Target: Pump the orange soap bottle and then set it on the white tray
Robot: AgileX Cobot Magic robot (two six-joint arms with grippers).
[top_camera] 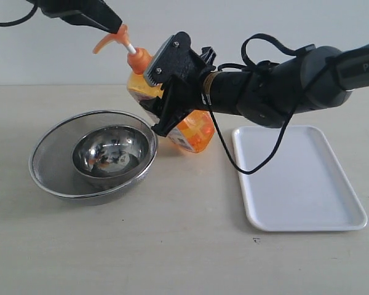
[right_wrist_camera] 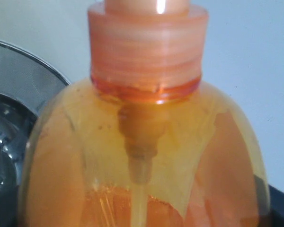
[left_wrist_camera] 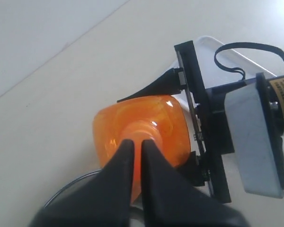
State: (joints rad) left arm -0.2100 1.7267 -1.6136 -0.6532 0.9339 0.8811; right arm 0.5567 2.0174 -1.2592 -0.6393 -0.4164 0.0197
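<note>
Orange plastic is filling most of what you are seeing: the soap bottle (top_camera: 194, 134) is leaning with its pump head (top_camera: 109, 40) pointing to about 10 o'clock in the exterior view. Your right gripper (top_camera: 166, 92) is clamping the bottle across its flat sides, with the jaws closed on the body. Your left gripper (top_camera: 114, 26) is touching the pump head from above. From its wrist camera the two black fingers (left_wrist_camera: 118, 161) are sitting almost together, with only a thin slit between them and nothing visibly caught there.

You are looking at the pumping step, judging by this. A short piece of white stem (top_camera: 128, 47) is showing, so the head is not sitting fully down, and no soap is visible at the spout. Placing is not yet done: the white tray (top_camera: 301, 178) is lying bare at about 4 o'clock from the bottle, a short gap away from it. You cannot tell whether the bottle's lower corner is touching the table (top_camera: 172, 258).

The bottle wall is looking translucent and smooth, with a ribbed collar (right_wrist_camera: 144, 52) and a dip tube inside. The tray is glossy, flat and low-rimmed with rounded corners. At 8 o'clock, a shiny steel bowl (top_camera: 111, 150) is nesting in a fine mesh strainer (top_camera: 49, 153).
</note>
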